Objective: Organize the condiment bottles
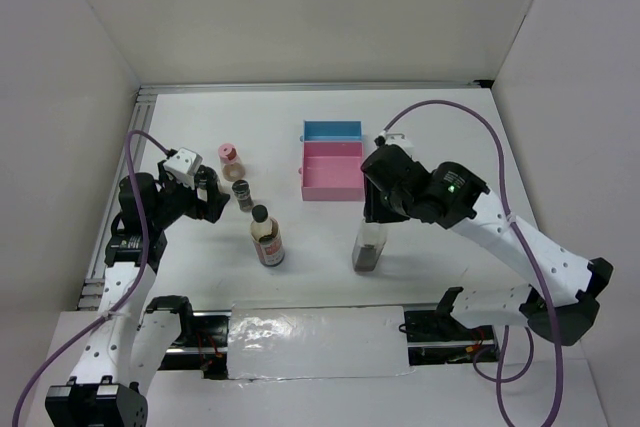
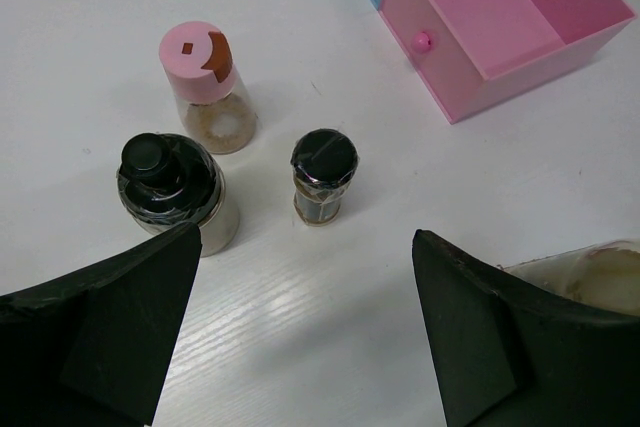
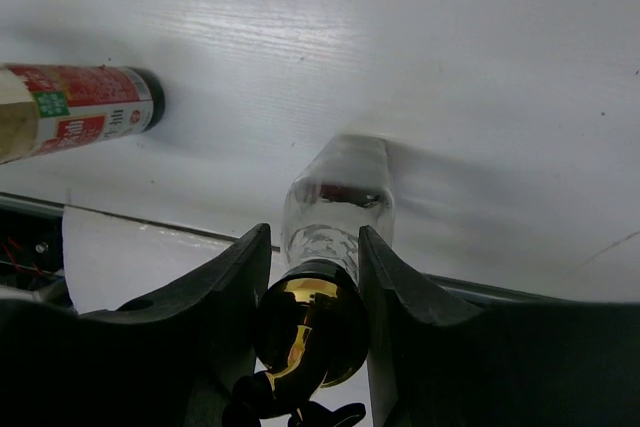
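Observation:
My right gripper point(image 1: 377, 215) is shut on the neck of the tall clear gold-capped bottle point(image 1: 369, 247), which is upright near the table's front edge. In the right wrist view the gold cap point(image 3: 310, 332) sits between my fingers point(image 3: 225, 292). The black-capped red-labelled bottle point(image 1: 267, 238) stands left of it and shows in the right wrist view point(image 3: 75, 112). My left gripper point(image 2: 300, 337) is open and empty, just in front of a black-capped jar point(image 2: 170, 192), a small dark-capped spice jar point(image 2: 323, 175) and the pink-capped jar point(image 2: 205, 87).
The pink tray point(image 1: 332, 185) and blue tray point(image 1: 332, 131) lie at the back centre, both open and empty; they show in the left wrist view point(image 2: 470, 87). White walls close in the table's sides. A gap and cables run along the front edge point(image 1: 320, 342).

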